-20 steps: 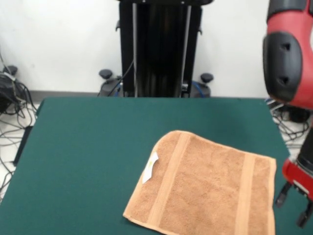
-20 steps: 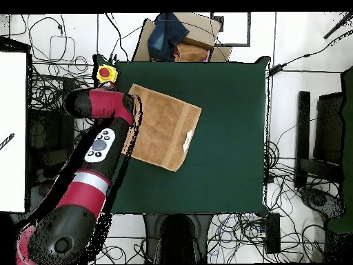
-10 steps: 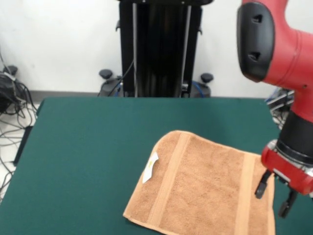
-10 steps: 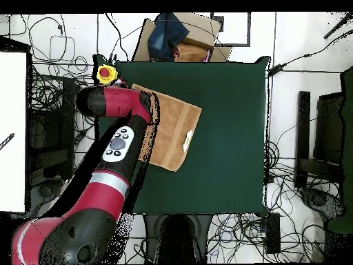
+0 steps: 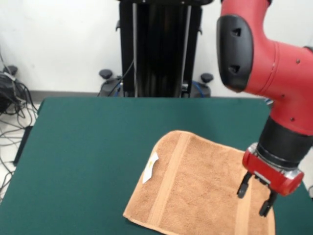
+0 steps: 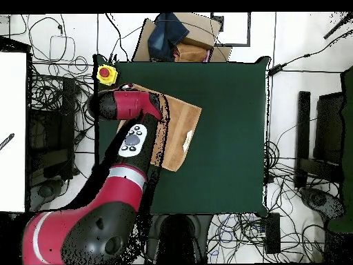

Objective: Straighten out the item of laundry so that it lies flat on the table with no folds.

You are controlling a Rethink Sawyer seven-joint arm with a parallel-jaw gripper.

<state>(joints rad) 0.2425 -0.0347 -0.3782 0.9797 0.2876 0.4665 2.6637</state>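
from the front we see the towel (image 5: 200,188) lying spread on the green table (image 5: 93,147), toward the right and near side, turned at an angle. two flat woven bands cross it and a white tag (image 5: 151,167) sits at its left edge. the red and black arm (image 5: 266,73) comes down on the right, and the claw (image 5: 254,197) hangs over the towel's right part, above the right-hand band. its two dark fingers (image 5: 243,185) stand apart with nothing between them, so we read it as open; we cannot tell whether the tips touch the cloth.

from overhead we see the towel (image 6: 180,128) near the table's (image 6: 227,138) upper left corner, its left part covered by the arm (image 6: 131,131). the tag (image 6: 187,140) shows on the towel's right edge. the claw itself is hidden under the arm. a yellow box with a red button (image 6: 105,73) sits on that table corner.
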